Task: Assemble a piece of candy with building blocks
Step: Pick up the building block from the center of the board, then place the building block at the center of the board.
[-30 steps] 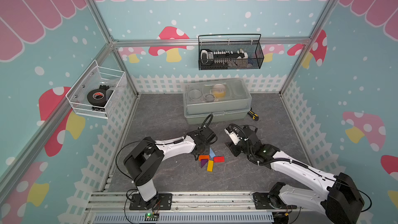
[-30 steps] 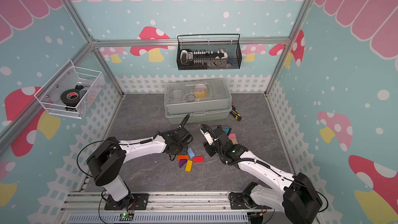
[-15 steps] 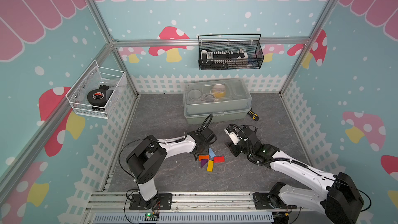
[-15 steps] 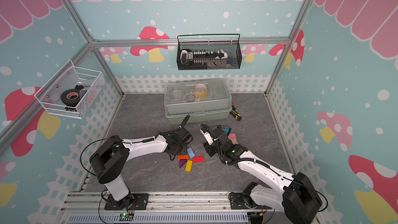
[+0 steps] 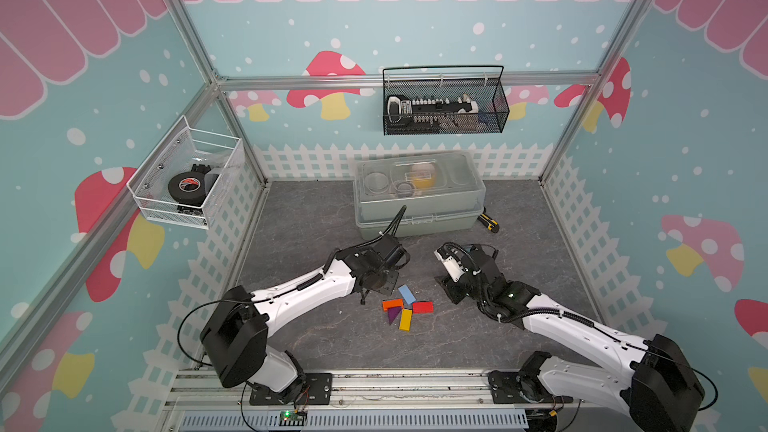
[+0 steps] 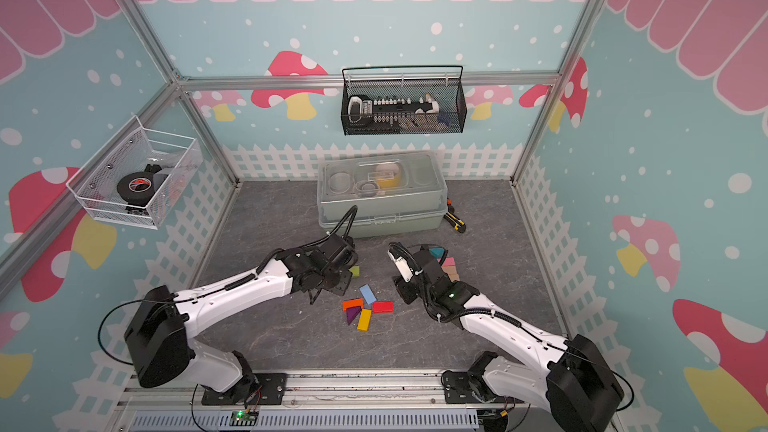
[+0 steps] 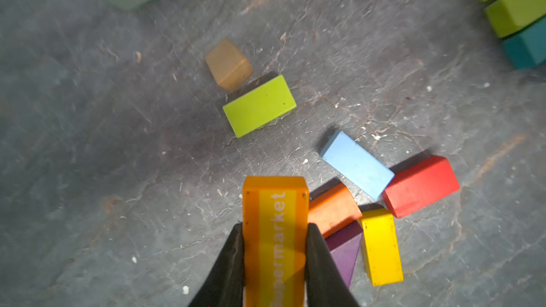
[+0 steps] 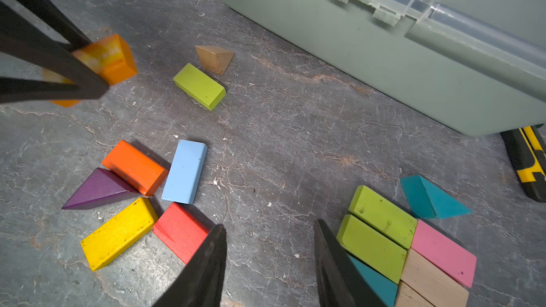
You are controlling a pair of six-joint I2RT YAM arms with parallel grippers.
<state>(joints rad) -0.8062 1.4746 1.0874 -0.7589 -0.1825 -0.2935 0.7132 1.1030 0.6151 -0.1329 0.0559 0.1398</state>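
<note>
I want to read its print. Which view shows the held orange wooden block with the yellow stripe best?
The left wrist view: the orange wooden block with the yellow stripe is close, lettering legible, clamped by the left gripper. The right wrist view shows it blurred behind dark fingers. In both top views the left arm hides it.
</note>
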